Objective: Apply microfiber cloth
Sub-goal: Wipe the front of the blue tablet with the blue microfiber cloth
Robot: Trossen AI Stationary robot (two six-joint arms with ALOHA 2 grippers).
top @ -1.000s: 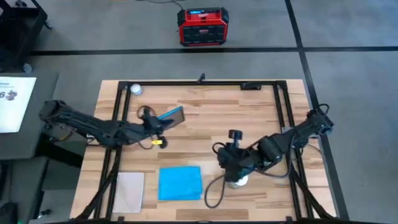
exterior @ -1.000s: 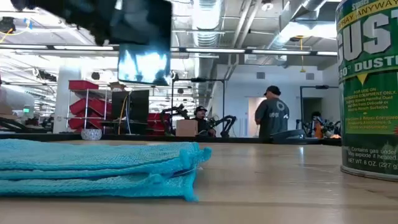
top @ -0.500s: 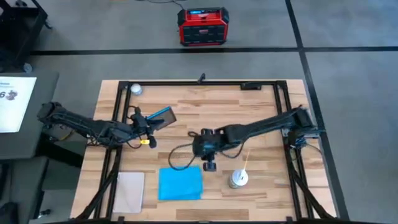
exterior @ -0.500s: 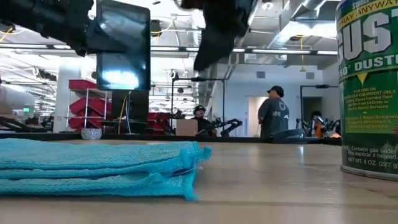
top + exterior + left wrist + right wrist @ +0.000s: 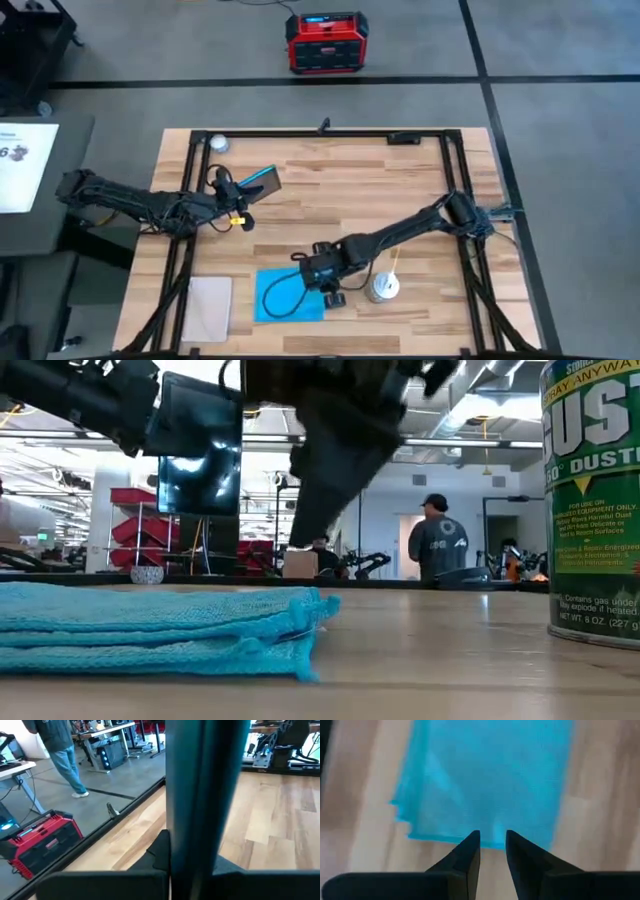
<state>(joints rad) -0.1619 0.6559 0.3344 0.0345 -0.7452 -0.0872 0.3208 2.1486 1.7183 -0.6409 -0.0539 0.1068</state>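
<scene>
The microfiber cloth point(image 5: 285, 296), sky-blue and folded in several layers, lies flat near the table's front edge point(image 5: 150, 625). My right gripper point(image 5: 335, 297) hovers just above the cloth's right edge point(image 5: 490, 780), pointing down, its fingers shut with only a slit between them, touching nothing. At the far left my left gripper point(image 5: 243, 197) is shut on a dark tablet point(image 5: 263, 183), held in the air point(image 5: 200, 455). My left gripper pinches the tablet near its left end point(image 5: 192, 845), one finger on each face. The fingers come level from the table's left. The tablet stands on edge, tilted, lifted clear of the table.
A green duster can point(image 5: 382, 289) with a thin straw stands just right of the cloth point(image 5: 595, 500). A pale grey sheet point(image 5: 208, 308) lies left of the cloth. A small round object point(image 5: 218, 143) sits at the far left corner. People stand in the room beyond.
My right gripper has left the duster can, swung toward the table's left, then come toward the near edge and down over the cloth's right edge. My left gripper has carried the tablet a little toward the table's left, still lifted.
</scene>
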